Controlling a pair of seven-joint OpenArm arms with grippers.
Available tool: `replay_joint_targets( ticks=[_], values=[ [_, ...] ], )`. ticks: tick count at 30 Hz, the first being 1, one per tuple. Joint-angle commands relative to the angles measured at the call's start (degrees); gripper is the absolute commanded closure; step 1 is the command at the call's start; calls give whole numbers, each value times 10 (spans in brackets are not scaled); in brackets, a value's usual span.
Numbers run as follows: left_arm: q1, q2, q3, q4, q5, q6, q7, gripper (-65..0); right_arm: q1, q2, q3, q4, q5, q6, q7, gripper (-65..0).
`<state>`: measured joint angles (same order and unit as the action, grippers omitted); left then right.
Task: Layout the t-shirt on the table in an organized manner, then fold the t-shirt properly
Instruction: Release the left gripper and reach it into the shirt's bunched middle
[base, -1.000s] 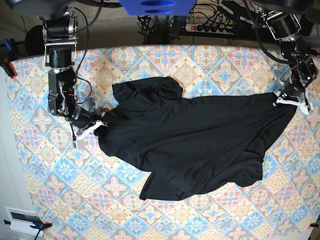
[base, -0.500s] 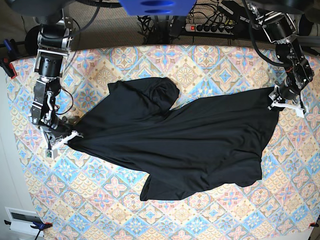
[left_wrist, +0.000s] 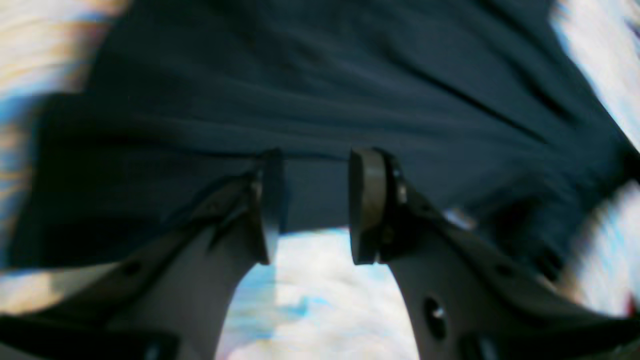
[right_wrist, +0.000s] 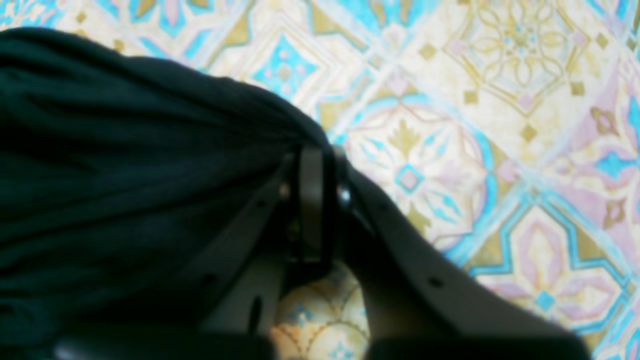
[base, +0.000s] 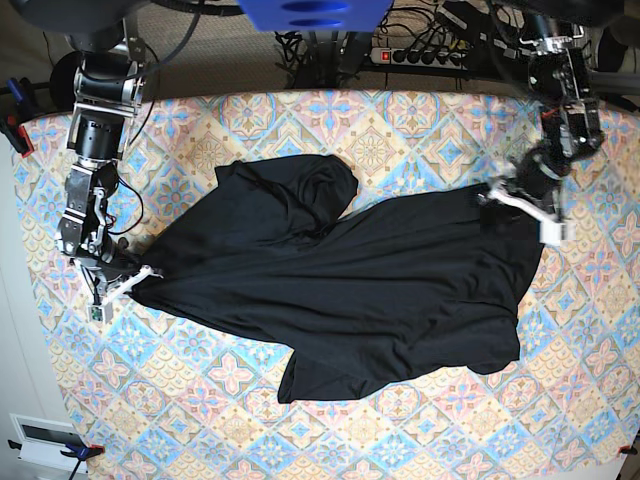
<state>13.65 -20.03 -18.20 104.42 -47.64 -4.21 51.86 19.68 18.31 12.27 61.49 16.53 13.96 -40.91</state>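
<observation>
Across the middle of the patterned worktop I see the black t-shirt spread out unevenly, one sleeve bunched toward the far edge. My right end effector, on the base view's left, is clamped tight on a corner of the fabric, which fans out from the pinch in taut folds. My left end effector sits at the opposite edge of the shirt with its jaws parted; its blurred wrist view shows cloth lying between and beyond the pads, not pinched.
</observation>
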Motion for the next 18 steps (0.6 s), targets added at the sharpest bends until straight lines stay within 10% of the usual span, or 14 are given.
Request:
replay_joint_targets(
  ticks=[1,9,18],
  values=[
    [-1,-4,23,15,-13,-3,-6,-219,15,12,3,11,2,1,12,0],
    [-23,21,214,1,28,1,-6,-219,13,12,3,16,2,1,12,0],
    [-71,98,262,-101,55,0,-10,-219,13,12,3,17,4,1,12,0]
  ],
)
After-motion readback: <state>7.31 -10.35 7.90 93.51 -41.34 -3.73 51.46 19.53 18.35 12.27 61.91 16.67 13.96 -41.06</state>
